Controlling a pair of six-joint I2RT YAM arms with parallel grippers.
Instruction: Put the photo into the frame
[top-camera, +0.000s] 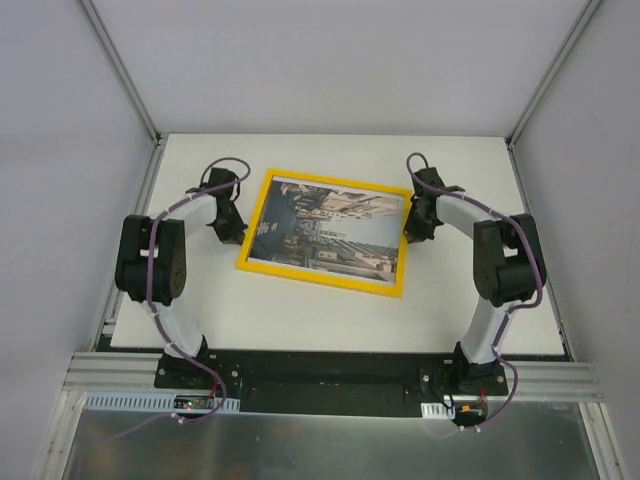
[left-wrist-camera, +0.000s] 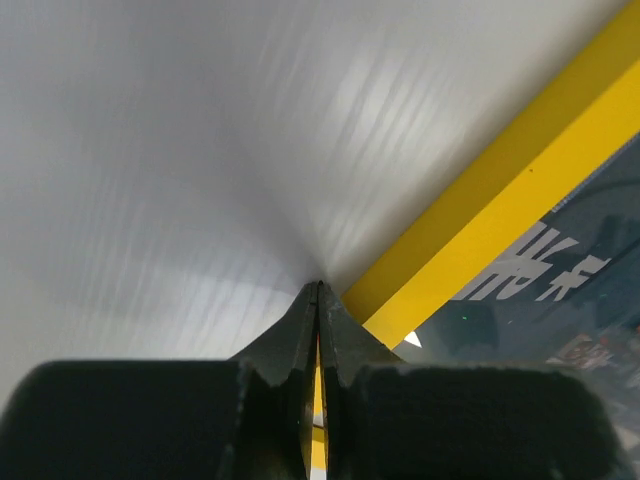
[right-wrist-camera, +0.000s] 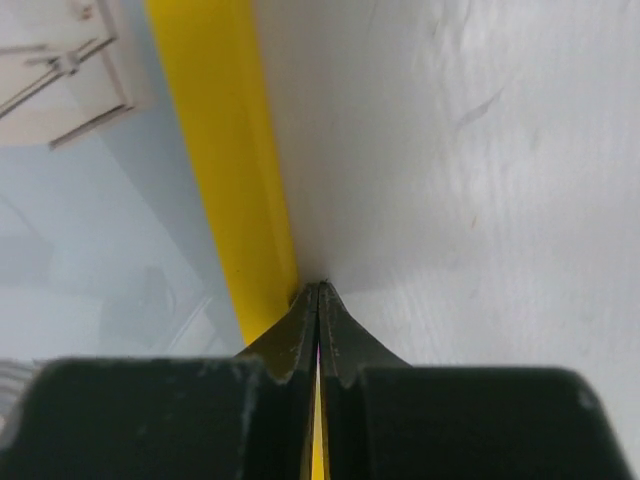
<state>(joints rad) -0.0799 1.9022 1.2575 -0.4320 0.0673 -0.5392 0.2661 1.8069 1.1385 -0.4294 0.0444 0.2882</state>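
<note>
Yellow-fronted, the frame (top-camera: 320, 281) lies flat and slightly skewed on the white table (top-camera: 300, 325) with the photo (top-camera: 325, 228) face up inside it. Only the overhead view shows both arms at once, the left gripper (top-camera: 232, 225) beside the frame's left side and the right gripper (top-camera: 412, 225) beside its right. The wrist views add what that one cannot: each pair of jaws is pressed fully together, clamping nothing, tips down at the table just outside the yellow bar.
</note>
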